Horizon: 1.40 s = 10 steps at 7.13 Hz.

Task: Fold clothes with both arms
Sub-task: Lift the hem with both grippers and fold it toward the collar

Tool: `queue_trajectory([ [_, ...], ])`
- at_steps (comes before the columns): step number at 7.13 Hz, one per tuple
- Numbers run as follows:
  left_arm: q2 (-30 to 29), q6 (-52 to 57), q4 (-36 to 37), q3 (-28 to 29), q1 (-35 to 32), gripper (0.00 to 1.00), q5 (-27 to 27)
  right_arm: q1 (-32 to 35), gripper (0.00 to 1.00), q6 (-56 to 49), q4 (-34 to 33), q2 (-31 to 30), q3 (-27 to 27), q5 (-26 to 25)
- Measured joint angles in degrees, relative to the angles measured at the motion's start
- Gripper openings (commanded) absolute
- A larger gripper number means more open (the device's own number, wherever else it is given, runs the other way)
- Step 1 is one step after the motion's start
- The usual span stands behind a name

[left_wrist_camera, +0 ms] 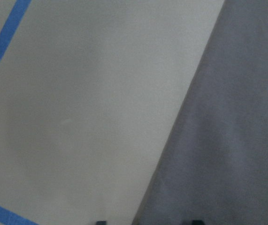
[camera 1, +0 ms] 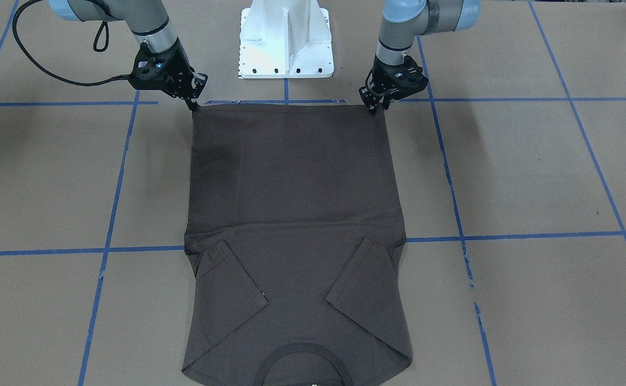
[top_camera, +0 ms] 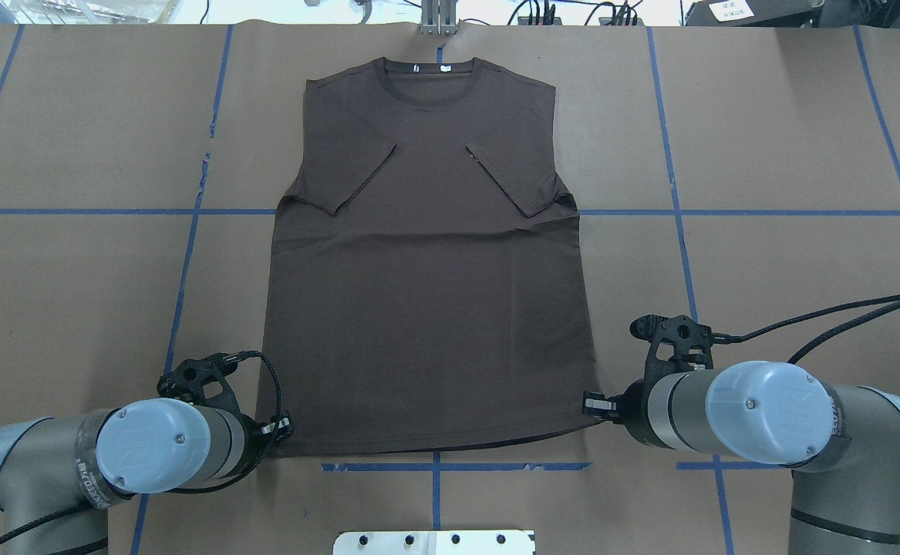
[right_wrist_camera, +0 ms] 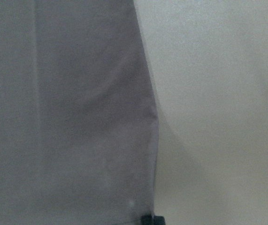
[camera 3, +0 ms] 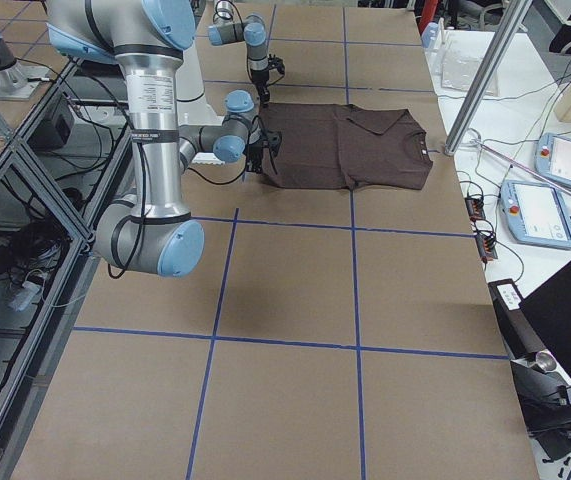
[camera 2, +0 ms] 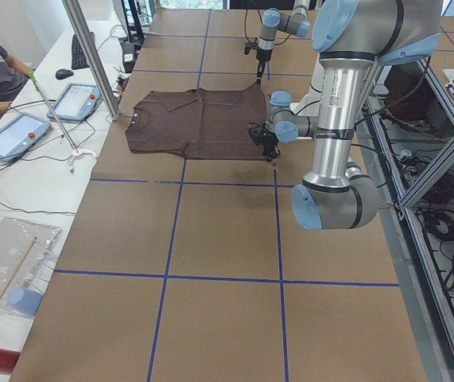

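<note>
While the dark brown-grey short-sleeved knit T-shirt (top_camera: 426, 308) lies flat on the brown paper-covered table (top_camera: 766, 154), with its ribbed collar (top_camera: 428, 73) at the far edge and both sleeves tucked in over the chest, you are at the pinch of the two near hem corners. Start with the black two-finger left gripper (top_camera: 284, 425). Its wrist view shows two dark tips set apart with the shirt's side edge running between them, so nothing is pinched there yet. Seat the cloth deep between the fingers before you close, taking both layers. Check that the hem between the two arms stays straight. At the other corner, the black two-finger right gripper (top_camera: 594, 402) reads as closed on the fabric: a single dark tip sits at the cloth's edge, which seems slightly raised over its shadow. Once both corners are held, I judge the best move is to lift evenly and carry the hem toward the collar at matched speed. A lagging side would skew the fold.
</note>
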Motion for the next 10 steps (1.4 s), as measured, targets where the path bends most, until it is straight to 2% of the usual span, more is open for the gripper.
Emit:
queue_trajectory([
  [1, 0.0, 0.0, 0.0, 0.0, 0.1, 0.05, 0.0, 0.1, 0.0, 0.0, 0.0, 0.0, 0.0, 0.0],
  [2, -0.1, 0.0, 0.0, -0.1, 0.1, 0.0, 0.0, 0.1, 0.0, 0.0, 0.0, -0.1, 0.1, 0.0],
  [4, -0.1, 0.1, 0.0, -0.3, 0.2, 0.0, -0.1, 0.3, 0.0, 0.0, 0.0, -0.3, 0.2, 0.6],
  [6, -0.3, 0.4, 1.6, -2.4, 0.2, 0.0, -0.2, 1.7, 0.0, -0.2, 0.0, -1.0, 0.7, 3.8],
  [10, -1.0, 0.8, 10.4, -13.9, 3.7, 0.0, -0.5, 3.1, 0.0, -0.7, -0.1, -7.0, 6.9, 15.3],
])
